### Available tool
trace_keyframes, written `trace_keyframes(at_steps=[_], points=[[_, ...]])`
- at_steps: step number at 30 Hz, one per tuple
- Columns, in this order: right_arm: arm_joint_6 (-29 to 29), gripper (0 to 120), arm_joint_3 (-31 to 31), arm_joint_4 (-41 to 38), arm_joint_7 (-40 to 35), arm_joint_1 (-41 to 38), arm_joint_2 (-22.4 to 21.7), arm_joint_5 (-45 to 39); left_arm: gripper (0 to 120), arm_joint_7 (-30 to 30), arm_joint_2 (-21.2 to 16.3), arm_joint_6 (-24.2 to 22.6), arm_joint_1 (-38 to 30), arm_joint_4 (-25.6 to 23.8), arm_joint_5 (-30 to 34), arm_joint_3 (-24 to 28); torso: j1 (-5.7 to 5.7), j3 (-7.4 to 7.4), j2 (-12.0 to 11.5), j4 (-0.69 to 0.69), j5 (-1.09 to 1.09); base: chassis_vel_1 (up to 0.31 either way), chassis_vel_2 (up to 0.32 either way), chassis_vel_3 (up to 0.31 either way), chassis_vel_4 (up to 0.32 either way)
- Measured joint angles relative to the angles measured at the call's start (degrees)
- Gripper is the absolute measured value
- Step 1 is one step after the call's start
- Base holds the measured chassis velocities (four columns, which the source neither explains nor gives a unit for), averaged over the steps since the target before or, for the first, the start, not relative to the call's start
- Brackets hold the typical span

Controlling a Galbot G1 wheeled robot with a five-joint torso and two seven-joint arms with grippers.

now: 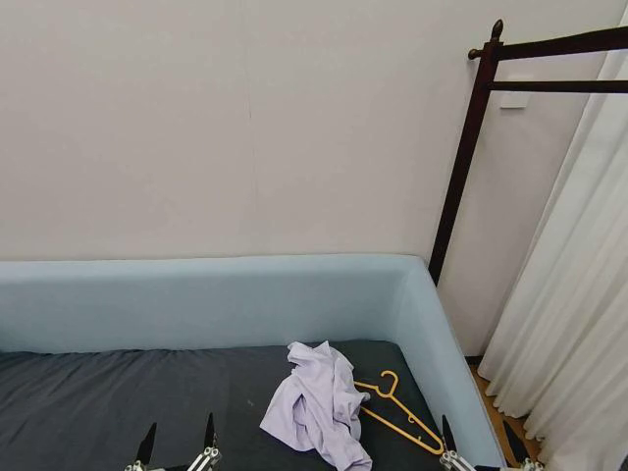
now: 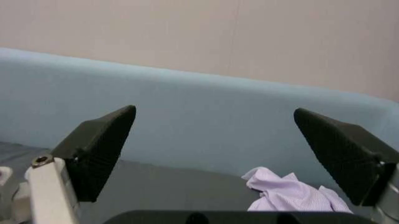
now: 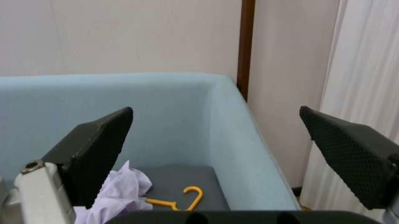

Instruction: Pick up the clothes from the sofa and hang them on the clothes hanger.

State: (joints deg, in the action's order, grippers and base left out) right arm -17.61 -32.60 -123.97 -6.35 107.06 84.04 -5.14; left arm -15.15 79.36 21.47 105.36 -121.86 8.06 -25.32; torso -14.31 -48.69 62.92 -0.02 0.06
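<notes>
Lying crumpled on the sofa (image 1: 196,299) seat toward its right end, the shirt (image 1: 319,402) is sitting in a loose lilac heap. Its folds are hiding collar and sleeves, so its shape is hard to read. The hanger (image 1: 402,429) is lying flat just beside it, between the shirt and the sofa's right arm, with its hook pointing toward the backrest. Its left end is meeting the cloth, and I cannot tell whether it is running underneath.

The left gripper (image 1: 178,444) is hanging over the near part of the seat, left of the shirt, with just two fingertips poking up at the head view's bottom edge. Its fingers (image 2: 100,149) are standing wide apart in the left wrist view, holding nothing. Part of the shirt (image 2: 293,193) is showing beyond them, its lower part cut off by the gripper body.

The right gripper (image 1: 481,453) is sitting by the sofa's near right corner, mostly cut off. Its fingers (image 3: 100,149) are also spread wide and empty, with the shirt (image 3: 118,191) half hidden behind one of them and the hanger (image 3: 163,203) partly showing.

The rack (image 1: 461,167) is standing behind the sofa's right end. Its foot is hidden by the sofa arm and its bars are running out of frame, with the curtain (image 1: 569,294) hanging beside it.
</notes>
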Motion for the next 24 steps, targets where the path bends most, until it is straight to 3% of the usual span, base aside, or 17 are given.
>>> trace_keyframes(at_steps=[7, 14, 19, 24], points=[[1.9, 100, 0.8, 0.2, -0.1, -0.7, -1.6, -3.2, 100, 0.4, 0.2, 0.9, -0.3, 0.7, -0.2, 0.3, 0.0, 0.0, 0.0, 0.0, 0.0, 0.0, 0.0, 0.0, 0.0], [7.8, 100, 0.1, 3.0, -1.3, -5.3, -9.7, -15.5, 100, 1.2, 0.1, 0.9, -0.7, 1.0, -0.2, 0.1, 0.0, 0.0, 0.0, 0.01, 0.02, 0.0, 0.0, 0.0, 0.0], [9.7, 100, -0.9, 3.3, -1.4, -5.5, -12.2, -19.9, 100, 1.5, -0.5, 0.9, -1.1, 1.9, 0.1, 0.7, -0.01, 0.0, 0.0, -0.01, 0.01, 0.0, 0.0, 0.0, 0.0], [15.7, 100, 1.6, 3.6, -2.8, -12.6, -20.3, -26.4, 100, 1.6, -1.5, 0.8, -0.7, 3.1, 0.5, 1.3, 0.0, 0.0, 0.0, 0.0, 0.01, 0.0, 0.0, 0.0, 0.0]])
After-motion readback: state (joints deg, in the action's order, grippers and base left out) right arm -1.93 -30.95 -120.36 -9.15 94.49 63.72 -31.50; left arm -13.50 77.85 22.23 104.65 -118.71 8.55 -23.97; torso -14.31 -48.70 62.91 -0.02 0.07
